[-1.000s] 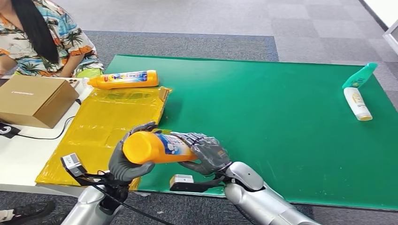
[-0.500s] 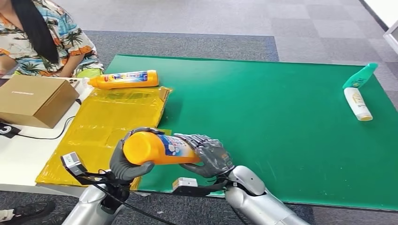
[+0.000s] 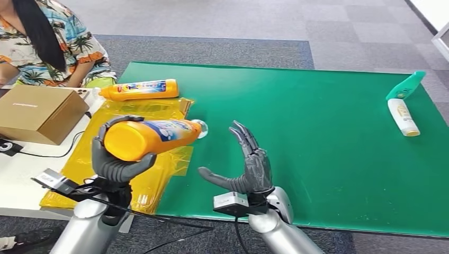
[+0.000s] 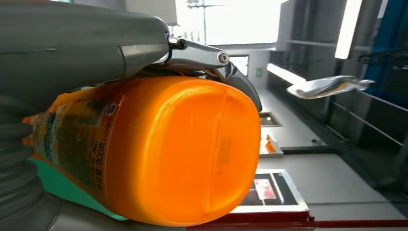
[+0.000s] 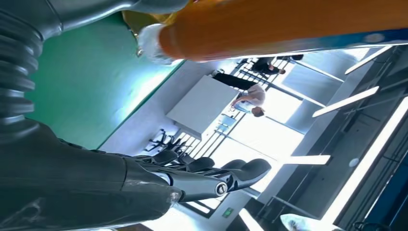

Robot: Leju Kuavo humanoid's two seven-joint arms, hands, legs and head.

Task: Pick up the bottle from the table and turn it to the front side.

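Holding the orange bottle by its thick bottom end, your left hand kept it lifted above the yellow plastic sheet, near the left side of the green mat. The bottle lay almost flat in the air, its flat base turned toward the robot and its white cap pointing to the right and a little away. The dark fingers curled over the top of the base and the thumb pressed from below, so the grip was closed firmly around this end only; the label and the neck stayed free of the fingers. In the left wrist view you saw the same bottle very close, with one finger bent over its upper edge. Your right hand was beside the bottle, not touching it, with the palm turned toward it, the fingers spread upward and the thumb stretched to the left; it held nothing. The cap end hung just beside these fingertips. A second orange bottle lay on the far edge of the mat, and a green bottle and a white bottle lay at the far right. A cardboard box stood at the left, near a seated person.
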